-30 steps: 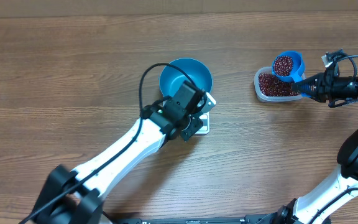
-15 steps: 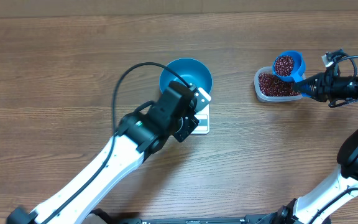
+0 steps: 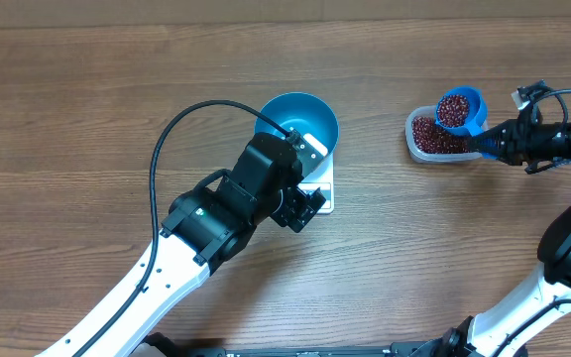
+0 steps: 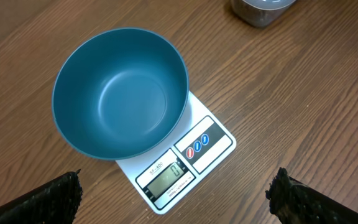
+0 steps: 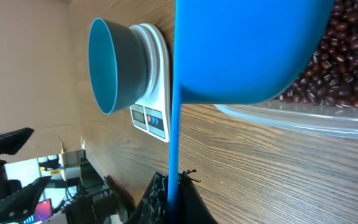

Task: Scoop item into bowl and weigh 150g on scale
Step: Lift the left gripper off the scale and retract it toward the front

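In the overhead view the left arm (image 3: 167,268) rises from the lower left of the frame to the middle, its dark wrist lying over the lower left part of the scale (image 3: 324,190) and hiding the near edge of the bowl (image 3: 300,111). A black cable (image 3: 164,149) loops from the arm across the bare wooden surface (image 3: 87,89) and ends just at the bowl's rim. The left hand (image 4: 176,200) is spread wide with nothing between its fingers (image 4: 45,200), which show only as two dark tips at the bottom corners of the left wrist view, hovering above the front of the scale. There the white scale shows its grey display (image 4: 166,175) and red and blue buttons (image 4: 197,144) along the lower edge; the digits are too small to read with confidence. The teal bowl sits on the scale's platform, covering most of it, and is empty inside. Well apart, at the upper right of the overhead frame past a stretch of open wood, a small clear tub (image 3: 412,127) holds a heap of dark red-brown beans (image 3: 432,137). A bright blue scoop (image 3: 461,107), itself filled with beans, is held over the tub's upper right side. The right hand (image 3: 491,144) is clamped on the scoop's handle, reaching in from the right edge. In the right wrist view the scoop's blue body fills the top and blocks much of the tub, with bowl and scale beyond at upper left.
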Controlling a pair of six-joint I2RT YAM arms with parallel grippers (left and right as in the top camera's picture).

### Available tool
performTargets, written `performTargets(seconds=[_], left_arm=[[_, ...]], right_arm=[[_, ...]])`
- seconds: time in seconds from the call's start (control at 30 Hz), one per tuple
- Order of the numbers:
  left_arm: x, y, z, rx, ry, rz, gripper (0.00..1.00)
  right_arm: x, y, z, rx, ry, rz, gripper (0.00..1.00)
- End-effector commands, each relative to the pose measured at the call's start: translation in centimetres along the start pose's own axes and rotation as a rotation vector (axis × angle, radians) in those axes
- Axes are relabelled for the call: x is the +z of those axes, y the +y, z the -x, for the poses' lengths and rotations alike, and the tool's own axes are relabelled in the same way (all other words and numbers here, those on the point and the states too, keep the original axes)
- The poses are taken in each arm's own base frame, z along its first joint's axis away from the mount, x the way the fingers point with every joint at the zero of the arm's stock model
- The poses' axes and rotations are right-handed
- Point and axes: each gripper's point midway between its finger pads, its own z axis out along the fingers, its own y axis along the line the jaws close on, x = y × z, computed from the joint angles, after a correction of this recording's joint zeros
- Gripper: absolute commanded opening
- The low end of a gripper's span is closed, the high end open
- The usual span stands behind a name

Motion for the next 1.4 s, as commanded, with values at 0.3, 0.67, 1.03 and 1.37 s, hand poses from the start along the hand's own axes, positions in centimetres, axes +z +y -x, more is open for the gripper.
performTargets(seconds=[0.3, 0.67, 1.03, 1.37], left_arm=[[-0.3, 0.2, -2.3, -0.033, 0.088, 0.004, 1.0], [-3.0, -0.7, -1.7, -0.191, 0.037, -0.045, 1.0], [-7.1, -2.8, -7.0, 0.018, 0.192, -0.167, 0.99], [-7.4, -0.1, -8.9, 0.197, 0.233, -0.037, 1.0]], right_arm=[[-0.3, 0.5, 0.1, -0.032, -0.015, -0.001, 0.04], [-0.3, 0.5, 0.2, -0.034, -0.017, -0.001, 0.04], [-0.3, 0.7, 0.6, -0.047, -0.038, 0.013, 0.04], [-0.3, 0.6, 0.6, -0.048, -0.036, 0.009, 0.04]])
